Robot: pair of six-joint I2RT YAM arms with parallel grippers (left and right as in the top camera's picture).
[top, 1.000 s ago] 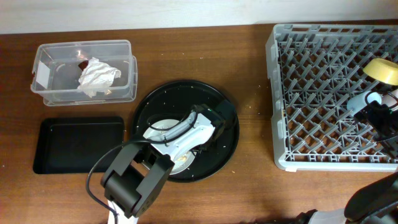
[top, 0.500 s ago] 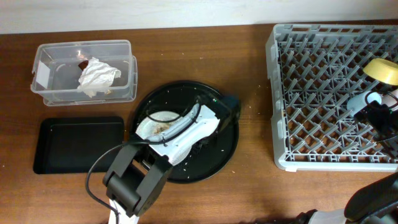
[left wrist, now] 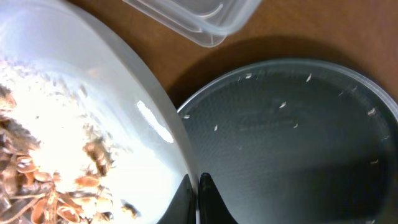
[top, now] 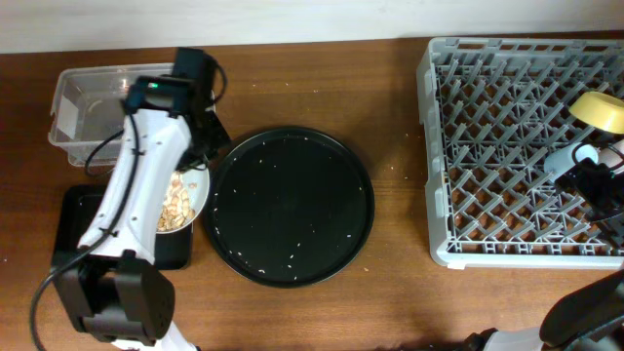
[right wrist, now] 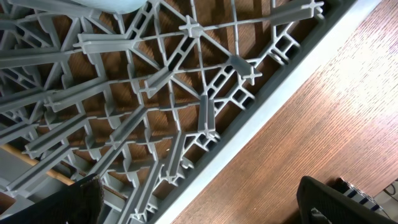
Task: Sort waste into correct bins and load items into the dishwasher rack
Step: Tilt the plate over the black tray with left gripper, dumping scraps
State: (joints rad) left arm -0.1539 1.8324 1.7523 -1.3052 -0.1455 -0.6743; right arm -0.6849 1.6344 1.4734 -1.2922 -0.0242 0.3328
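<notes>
Left gripper (left wrist: 195, 198) is pinched tight on the right rim of the round white plate (left wrist: 134, 93), its 2 fingers squeezed together right at the edge. The plate sits toward the bench's left side, over the right end of the flat black tray (top: 70, 222), just below the near right corner of the clear tub (top: 83, 107) and right beside the big round black tray (top: 292, 205). The beige food scraps (top: 174, 207) are heaped on the plate's left half, away from the fingers. The part by the grip is bare and glossy.

Over to the bench's right end: the right gripper (right wrist: 208, 202) is spread wide with nothing between its fingers, above the near right part of the dishwasher rack (top: 497, 146). The yellow bowl (top: 600, 109) rests at the rack's right edge, with the light blue cup (top: 561, 161) just below it, close to the gripper.

The left arm crosses the tub, so most of its contents are hidden. The plate is lifted, not resting on the flat tray. The wrist view cuts off the plate's left side, and the bright glare there washes out the scraps. The right arm covers the rack's right corner.
</notes>
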